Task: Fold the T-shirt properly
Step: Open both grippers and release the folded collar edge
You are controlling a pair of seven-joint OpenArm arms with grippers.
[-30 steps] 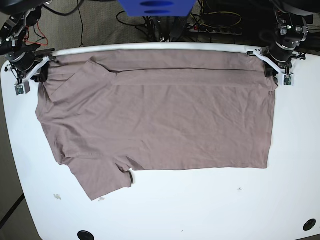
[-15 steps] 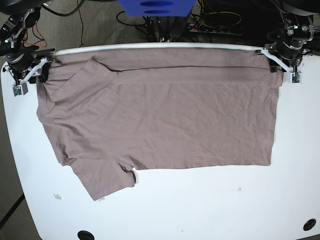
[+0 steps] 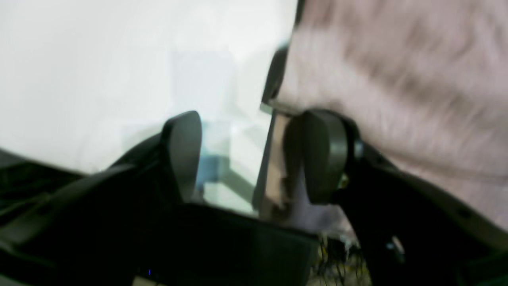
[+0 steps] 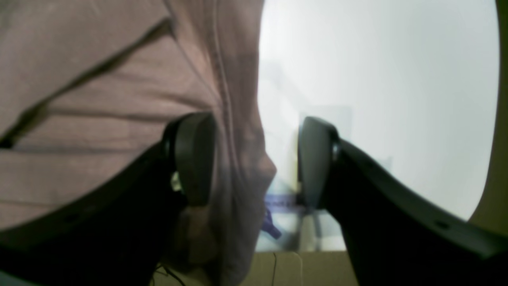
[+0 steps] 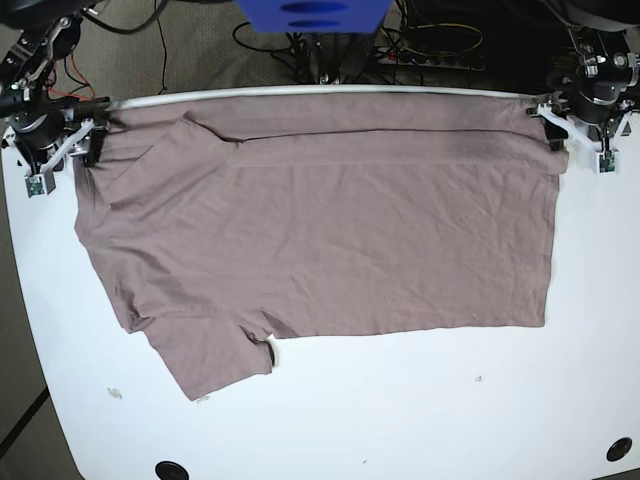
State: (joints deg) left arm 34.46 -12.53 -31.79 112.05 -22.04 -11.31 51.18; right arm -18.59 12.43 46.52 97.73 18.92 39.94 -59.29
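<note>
The T-shirt (image 5: pixel 320 220) is lying spread flat on the white bench (image 5: pixel 400 420), its long upper edge running along the bench's far edge from corner to corner; one short sleeve is pointing toward the near edge on the base view's left side, and the fabric is showing fine wrinkles throughout. The left gripper (image 5: pixel 583 128) is sitting at the far corner on the base view's right, just beside the shirt's corner; in the left wrist view its fingers (image 3: pixel 182 153) are standing spread apart, with the blurred mauve cloth (image 3: pixel 397 79) lying behind the right-hand finger and nothing pinched between them. The right gripper (image 5: pixel 62 150) is sitting at the opposite far corner; in the right wrist view its fingers (image 4: pixel 194 157) are likewise standing parted, a hanging edge of the shirt (image 4: pixel 238 159) passing through the gap against the left-hand finger while the other finger is standing clear of it.
</note>
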